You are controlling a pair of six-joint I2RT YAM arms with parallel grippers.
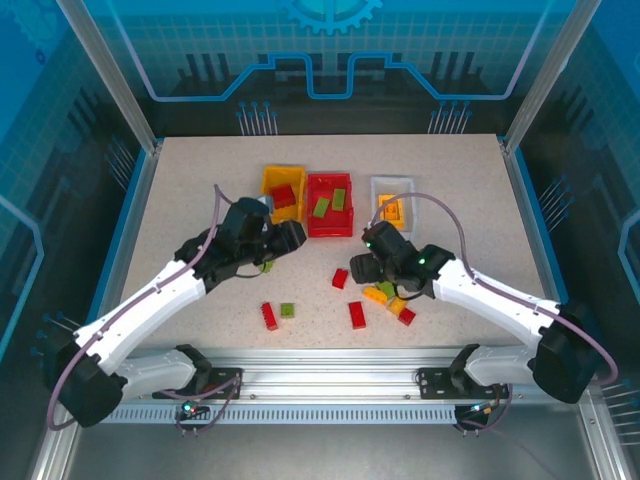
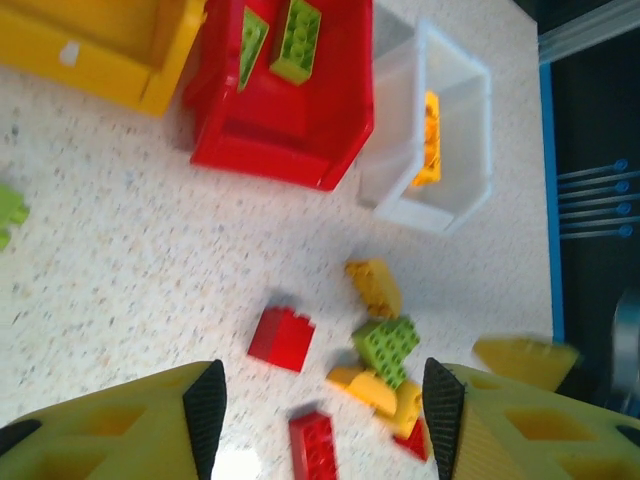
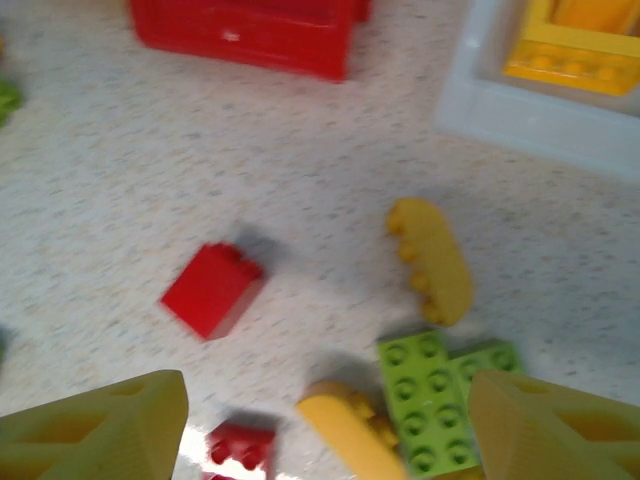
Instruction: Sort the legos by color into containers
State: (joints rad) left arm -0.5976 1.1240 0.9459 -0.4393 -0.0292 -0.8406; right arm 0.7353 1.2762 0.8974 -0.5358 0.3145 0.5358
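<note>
As none of my two grippers carries anything, both stand with jaws apart and empty: my left gripper (image 2: 322, 405) hangs above the table (image 1: 180, 220) in front of the red bin (image 1: 330, 231), and my right gripper (image 3: 328, 405) hovers low over a heap of loose bricks (image 1: 388, 297), I think to choose the next one. The 3 bins stand side by side at the far middle, prob. so both arms reach them. One colour goes per bin, not the bin's own colour: yellow bin (image 1: 268, 181) has 1 red brick, red bin has 2 green, white bin (image 1: 392, 184) has at least 1 yellow. Loose on the table I count 4 red, 4 green, and 2 or 3 yellow; these overlap, so I cannot say exactly.
</note>
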